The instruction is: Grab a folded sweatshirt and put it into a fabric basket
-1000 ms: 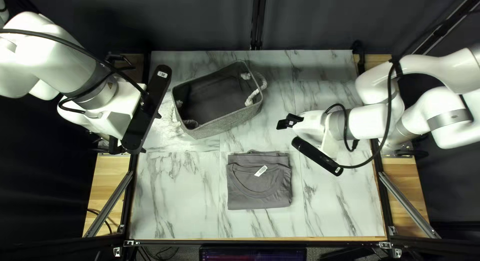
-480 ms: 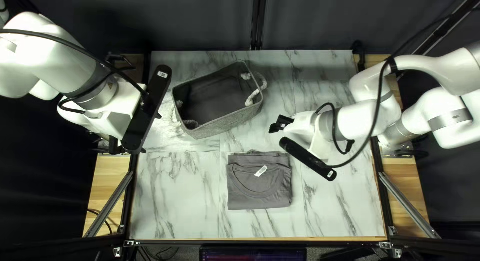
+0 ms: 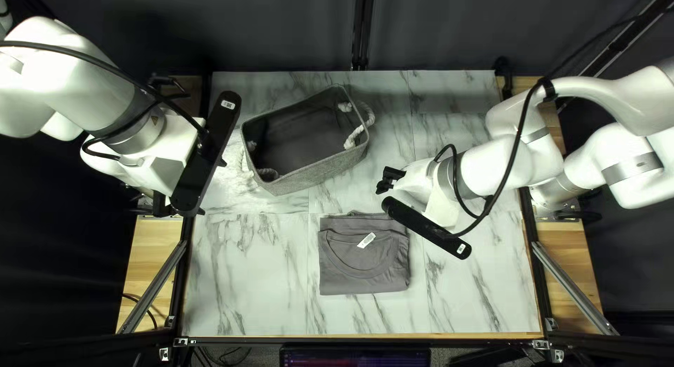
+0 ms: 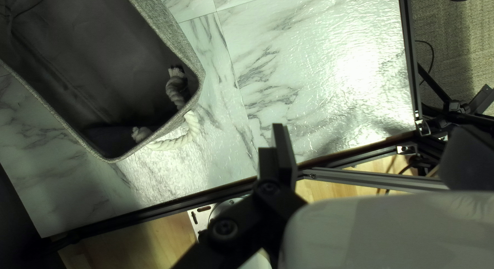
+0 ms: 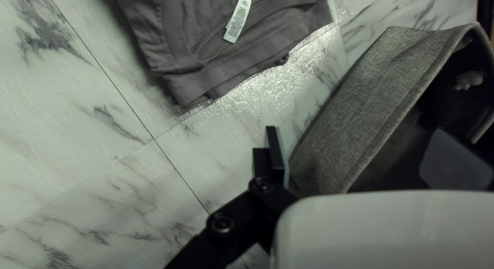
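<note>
Broadly, the marble table (image 3: 253,272) carries everything. The left arm (image 3: 79,103) is parked off its 9 o'clock edge, and the right arm (image 3: 505,167) reaches in from 3 o'clock.

The fabric basket (image 3: 316,180) stands at about 11 o'clock from the table's centre. It is open-topped and looks empty. The folded sweatshirt (image 3: 363,267) lies flat at about 6 o'clock from the centre, well apart from the basket.

The right gripper (image 3: 388,178) hangs at 1 o'clock from the sweatshirt, near its far right corner and not touching it. Its fingers are spread with nothing between them. The left gripper (image 4: 285,157) is likewise released and empty. It sits over the table's edge, with the basket's corner ahead of it at about 3 o'clock.

I judge the sweatshirt light, soft and limp. It will sag and may unfold if lifted by a single layer. Better to pinch the whole stack at a folded edge, probably the near right side, and a second grip on the opposite edge would keep the fold.

By count:
- one table
- two arms
- one basket
- one sweatshirt
- two grippers
- two rope handles (image 3: 358,125) on the basket
- one white label (image 3: 366,240) at the sweatshirt's collar
</note>
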`<state>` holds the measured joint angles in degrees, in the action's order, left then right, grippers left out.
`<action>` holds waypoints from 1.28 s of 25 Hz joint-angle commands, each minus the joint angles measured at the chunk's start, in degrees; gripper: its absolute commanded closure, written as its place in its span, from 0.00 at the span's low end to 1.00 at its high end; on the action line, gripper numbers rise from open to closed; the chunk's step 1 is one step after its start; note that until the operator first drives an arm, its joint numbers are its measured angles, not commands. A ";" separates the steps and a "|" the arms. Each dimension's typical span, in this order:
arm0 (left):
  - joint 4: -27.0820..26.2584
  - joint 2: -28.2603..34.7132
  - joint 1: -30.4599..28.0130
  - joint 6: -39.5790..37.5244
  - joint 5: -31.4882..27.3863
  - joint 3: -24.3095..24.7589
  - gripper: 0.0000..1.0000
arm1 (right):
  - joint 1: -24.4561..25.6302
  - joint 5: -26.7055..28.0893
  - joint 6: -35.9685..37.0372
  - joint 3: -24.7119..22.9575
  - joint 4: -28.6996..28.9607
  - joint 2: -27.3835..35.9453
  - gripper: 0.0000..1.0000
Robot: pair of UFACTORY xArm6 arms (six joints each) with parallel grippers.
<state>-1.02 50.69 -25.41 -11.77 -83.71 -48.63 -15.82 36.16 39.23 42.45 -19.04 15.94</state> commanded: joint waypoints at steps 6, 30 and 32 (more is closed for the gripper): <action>0.00 0.00 0.00 0.00 0.00 0.00 0.00 | -2.15 -4.99 -3.19 0.88 -11.03 -7.55 0.00; 0.00 0.00 0.00 0.00 0.00 0.00 0.00 | -3.44 -11.26 4.69 -4.18 -17.89 -17.89 0.00; 0.00 0.00 0.00 0.00 0.00 0.00 0.00 | -2.18 -13.76 1.55 -6.07 -23.13 -17.62 0.00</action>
<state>-1.02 50.69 -25.41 -11.77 -83.71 -48.63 -19.60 25.60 44.12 38.65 -36.42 -2.17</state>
